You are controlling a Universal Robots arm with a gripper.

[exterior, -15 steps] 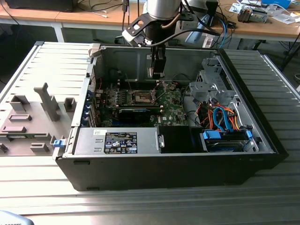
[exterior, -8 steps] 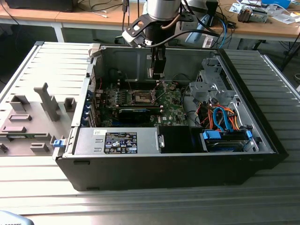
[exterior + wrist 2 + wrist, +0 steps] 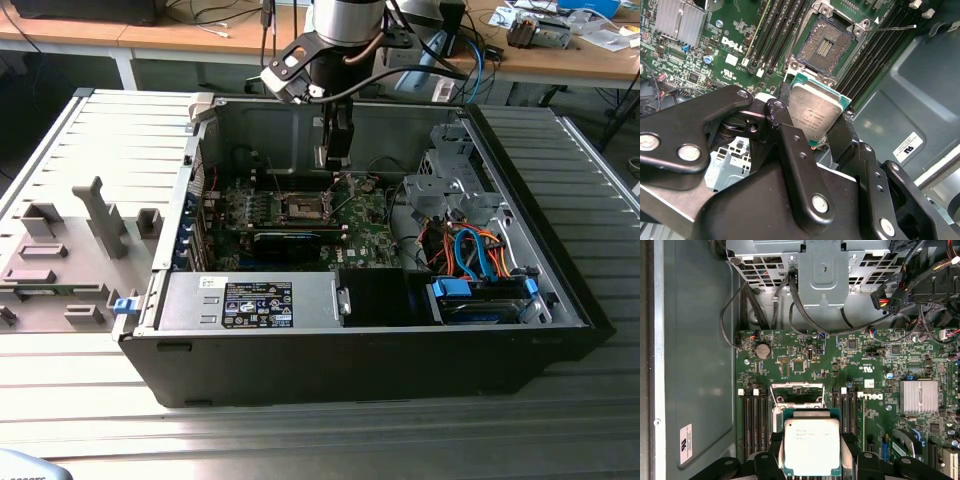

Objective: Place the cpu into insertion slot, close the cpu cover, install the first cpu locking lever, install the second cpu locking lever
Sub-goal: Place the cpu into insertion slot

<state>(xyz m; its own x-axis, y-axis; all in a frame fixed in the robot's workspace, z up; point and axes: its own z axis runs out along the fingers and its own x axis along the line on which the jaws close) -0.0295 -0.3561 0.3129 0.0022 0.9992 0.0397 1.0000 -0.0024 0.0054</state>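
Second wrist view, cpu pinched at two opposite edges between the black fingers of the gripper, jaws narrowed to the chip's width, chip held close over the uncovered insertion slot, not seated, green motherboard all round.

The cpu, a flat square chip with a silvery top and green edge, is clamped on two opposite sides by the gripper, off the board and just beside the slot. The slot lies open, its dark contact field bare inside a shiny metal rim.
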